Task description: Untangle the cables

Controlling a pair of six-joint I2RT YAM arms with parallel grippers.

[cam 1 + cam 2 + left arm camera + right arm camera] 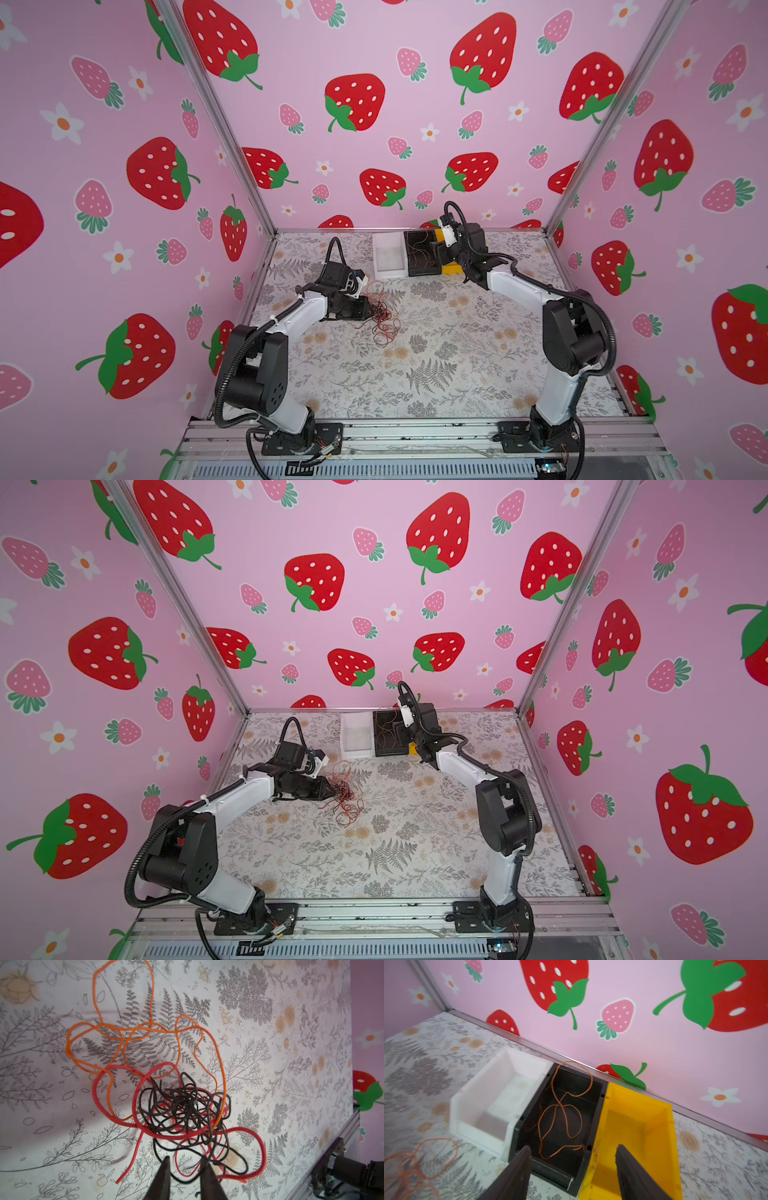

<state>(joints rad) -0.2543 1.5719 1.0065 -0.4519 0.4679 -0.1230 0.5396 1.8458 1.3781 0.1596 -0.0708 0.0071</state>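
Cables [187, 1106] lie below the slightly open left hand [185, 1160].

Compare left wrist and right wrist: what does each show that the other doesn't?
Left wrist only: the black-and-red cable tangle, with the left pincer tips apart at its edge. Right wrist only: white bin, black bin and yellow bin in a row by the wall, an orange cable lying in the black one, right pincer open over them. Both: the leaf-print table cover, orange cable loops on it, the pink strawberry wall.
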